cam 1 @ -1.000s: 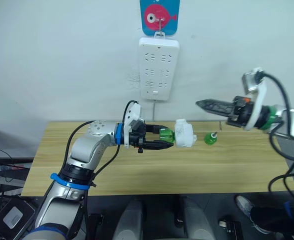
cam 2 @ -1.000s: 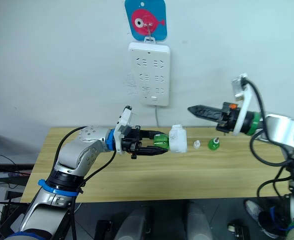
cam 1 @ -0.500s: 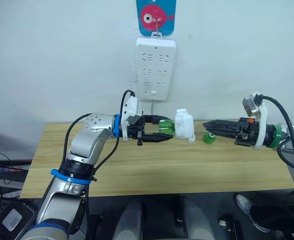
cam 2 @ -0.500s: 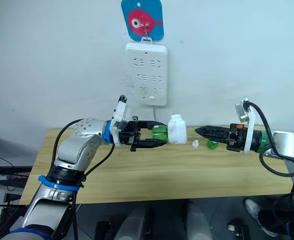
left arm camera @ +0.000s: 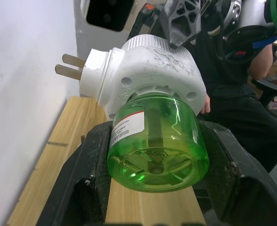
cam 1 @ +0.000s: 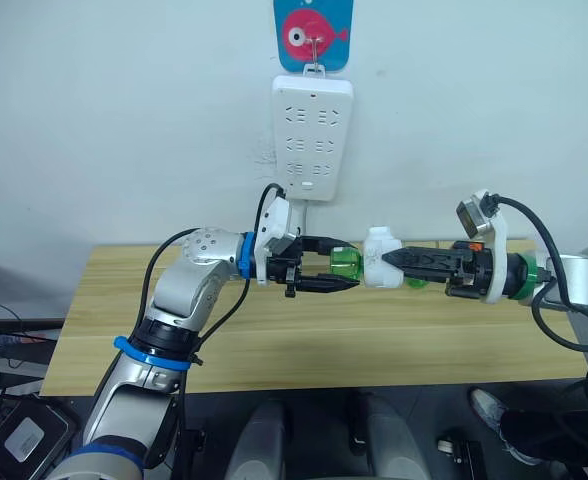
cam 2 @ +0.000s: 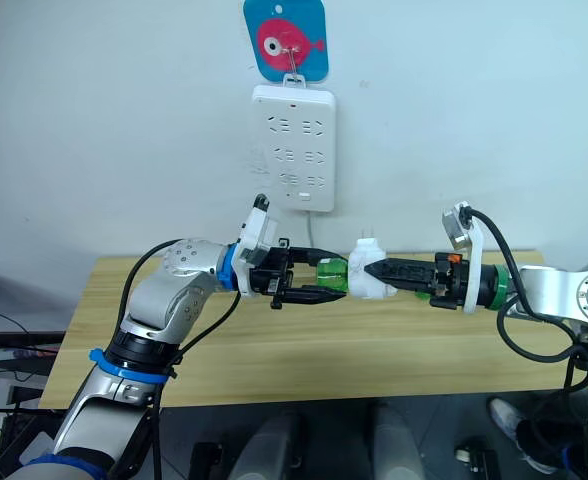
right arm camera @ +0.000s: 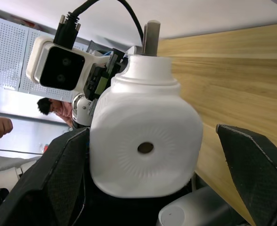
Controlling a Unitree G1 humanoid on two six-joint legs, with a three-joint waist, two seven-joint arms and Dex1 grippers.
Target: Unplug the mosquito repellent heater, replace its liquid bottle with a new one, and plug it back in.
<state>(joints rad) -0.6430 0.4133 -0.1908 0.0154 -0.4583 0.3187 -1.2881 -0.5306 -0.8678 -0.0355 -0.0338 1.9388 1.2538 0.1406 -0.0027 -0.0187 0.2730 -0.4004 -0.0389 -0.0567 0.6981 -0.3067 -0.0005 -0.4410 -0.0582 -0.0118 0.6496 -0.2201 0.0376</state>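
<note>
My left gripper (cam 1: 350, 267) is shut on a clear green liquid bottle (cam 1: 343, 266), held sideways above the wooden table (cam 1: 274, 340). The bottle (left arm camera: 155, 141) is still screwed into the mosquito repellent heater (cam 1: 379, 270), a small white rounded unit whose two prongs (left arm camera: 70, 65) point toward the wall. My right gripper (cam 1: 387, 258) reaches in from the right. It is open, with its fingers (right arm camera: 58, 188) on either side of the heater (right arm camera: 143, 146); one touches it and the other stands apart.
A white power strip (cam 1: 312, 135) hangs on the wall above the table under a blue fish hook (cam 1: 312, 35), its sockets bare. Another green bottle (cam 1: 412, 283) stands on the table behind my right gripper. A person (left arm camera: 251, 94) sits beyond the table.
My right gripper has come down and moved left from beside the green bottle on the table to the heater. My left arm has shifted the bottle and heater slightly right.
</note>
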